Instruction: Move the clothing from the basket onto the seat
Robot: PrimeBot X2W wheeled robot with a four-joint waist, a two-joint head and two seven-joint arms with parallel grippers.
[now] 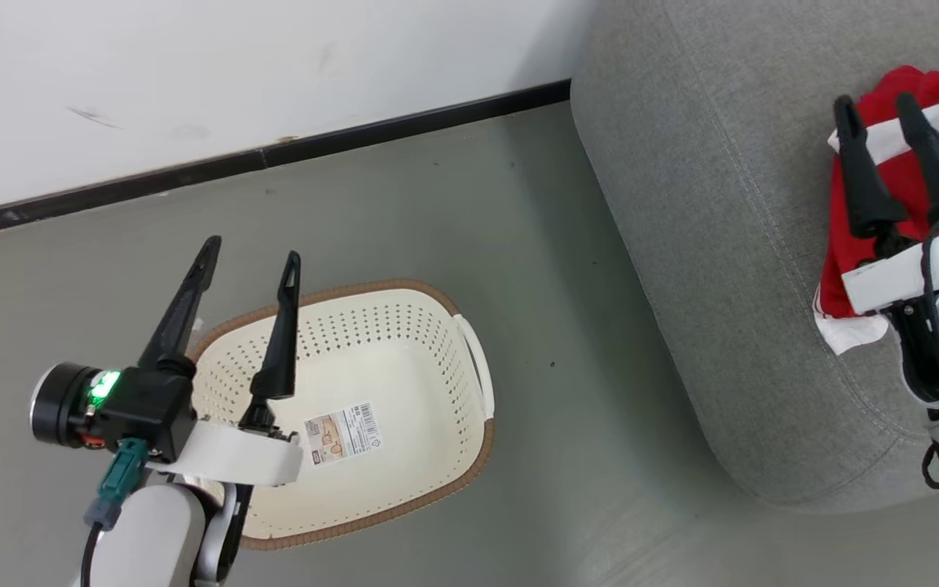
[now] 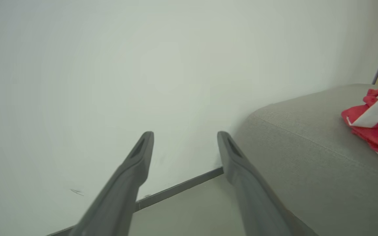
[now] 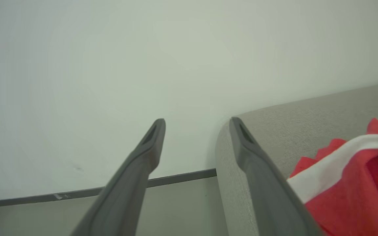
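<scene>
Surroundings: a white wall (image 1: 274, 65) ran across the back, with a dark baseboard (image 1: 355, 134) along its foot and grey-green floor (image 1: 559, 367) below. The cream laundry basket (image 1: 404, 287) stood on the floor. Its perforated walls and bare bottom were exposed, and a barcode sticker (image 1: 343, 434) lay flat inside. The grey sofa (image 1: 722, 244) stood to the basket's right, a strip of floor between them.

Left gripper (image 1: 253, 249): it hung over the basket's left portion, with its fingers pointing toward the wall. The jaws were spread wide and gripped nothing. In the left wrist view the two fingers framed the wall and baseboard.

Right gripper (image 1: 875, 100): it sat over the sofa with its jaws likewise spread wide and nothing clamped between them. In the head view its fingers overlapped the red-and-white clothing (image 1: 938, 86). I could not tell whether they touched the fabric.

Clothing: it lay in a crumpled heap on the sofa seat. In the right wrist view it sat just beside and under the right-hand finger, not between the fingers. It was well apart from the left gripper and the basket.
</scene>
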